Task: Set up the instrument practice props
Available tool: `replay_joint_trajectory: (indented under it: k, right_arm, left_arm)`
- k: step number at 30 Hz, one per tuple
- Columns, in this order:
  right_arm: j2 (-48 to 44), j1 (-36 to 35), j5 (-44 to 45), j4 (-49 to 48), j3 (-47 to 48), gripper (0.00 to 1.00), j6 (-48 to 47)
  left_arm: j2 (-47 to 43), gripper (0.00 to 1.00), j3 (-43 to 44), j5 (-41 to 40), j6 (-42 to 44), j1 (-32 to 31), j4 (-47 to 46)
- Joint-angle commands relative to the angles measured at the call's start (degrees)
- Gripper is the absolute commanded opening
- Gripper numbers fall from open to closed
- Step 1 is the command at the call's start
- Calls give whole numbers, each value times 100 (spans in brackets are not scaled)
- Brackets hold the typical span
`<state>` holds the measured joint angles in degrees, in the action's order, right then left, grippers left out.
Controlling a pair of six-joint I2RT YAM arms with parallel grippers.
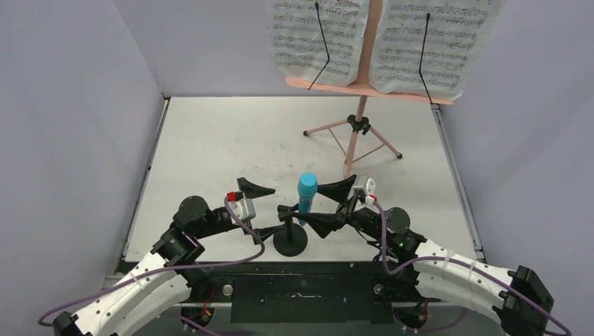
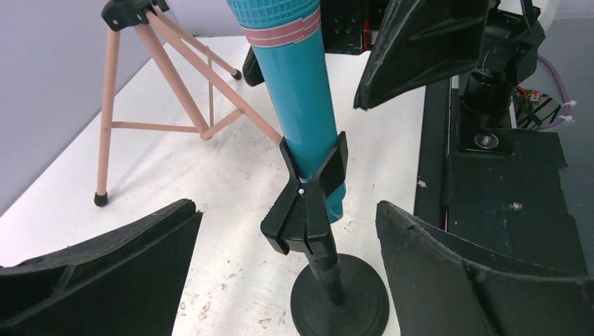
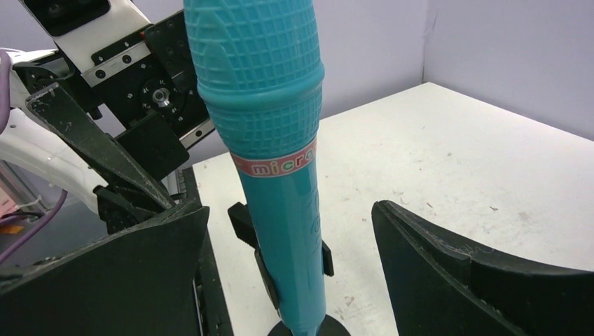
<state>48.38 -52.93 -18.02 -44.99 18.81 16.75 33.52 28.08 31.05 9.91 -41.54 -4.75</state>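
"Where does your top view sit?"

"High behind the near edge of the surface (image 1: pixel 210 140), facing down and forward. It takes in the whole surface as far as the pink music stand (image 1: pixel 361 126) at the back."

"And your wrist views?"

"Both sit low and very near. Yours behind the left end effector (image 2: pixel 286 210) looks rightward at the mic stand (image 2: pixel 308 217). Yours behind the right end effector (image 3: pixel 291 206) looks leftward at the blue microphone (image 3: pixel 273 140). All three share that microphone, and the left wrist and top views also share the music stand's legs."
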Motion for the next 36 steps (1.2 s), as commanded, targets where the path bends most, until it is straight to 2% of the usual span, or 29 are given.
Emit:
replay_joint_trajectory:
  k: [1,6,10,15,20,24,30,36]
  right_arm:
    - [-594,-25,204,979,217,90,-249]
    - [-1168,-29,402,2120,231,90,-204]
    - [-1540,-30,722,2758,187,90,-74]
    - [-1985,-19,1642,3306,134,90,101]
    - [-2197,-16,2705,3651,217,90,248]
    - [-1982,-8,3312,3951,386,90,248]
    - [-1496,126,3395,4120,669,90,72]
    - [-1064,809,2513,4032,869,90,49]
  left_arm:
    - [-237,96,-52,-142,-45,-12,-60]
    - [-442,97,-80,-286,-297,-13,-58]
    - [-604,96,-108,-890,-751,-12,-190]
    - [-673,96,-105,-2133,-1394,-12,-209]
    - [-541,97,-149,-2490,-1825,-12,-544]
    - [-290,97,-225,-2990,-2218,-12,-921]
    - [307,96,-70,-3895,-2278,-4,-1293]
    - [1053,96,337,-4203,-1939,59,-1462]
